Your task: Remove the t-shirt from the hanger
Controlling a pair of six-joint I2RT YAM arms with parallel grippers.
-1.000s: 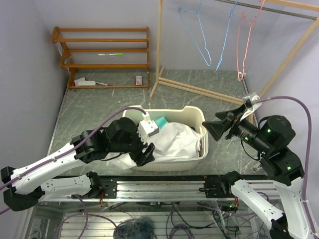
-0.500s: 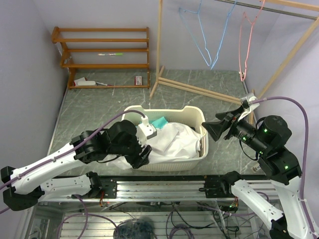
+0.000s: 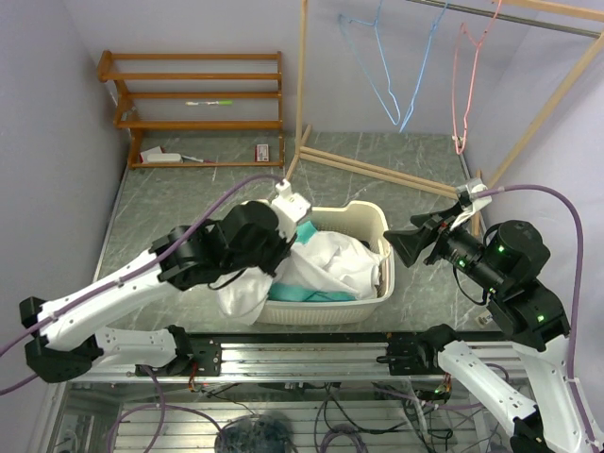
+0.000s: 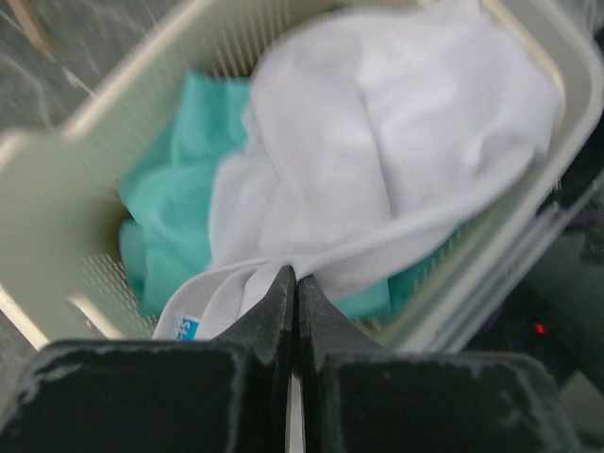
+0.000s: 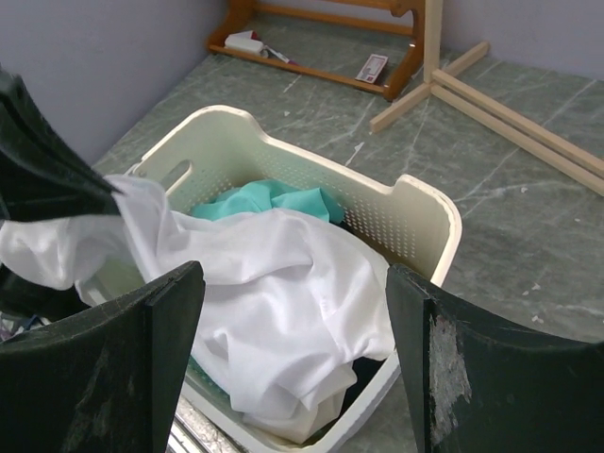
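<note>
Green stone tabletop; the left gripper [image 4: 294, 283] has its jaws pinched shut on a fold of the white t-shirt [image 4: 396, 142], which is heaped in the basket [image 4: 57, 160] and spills over its 7 o'clock rim. The right gripper [image 3: 408, 247] gapes empty at 3 o'clock. This looks like the lifting step; next, bring the overhanging part of the shirt in over the basket and let it go.

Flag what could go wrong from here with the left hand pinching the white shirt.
The left hand pinches only a thin fold of the white fabric t-shirt; it may slip. The shirt lies on a teal cloth garment that could drag up too. Fabric drapes over the rim of the cream perforated plastic basket and might tug it.
</note>
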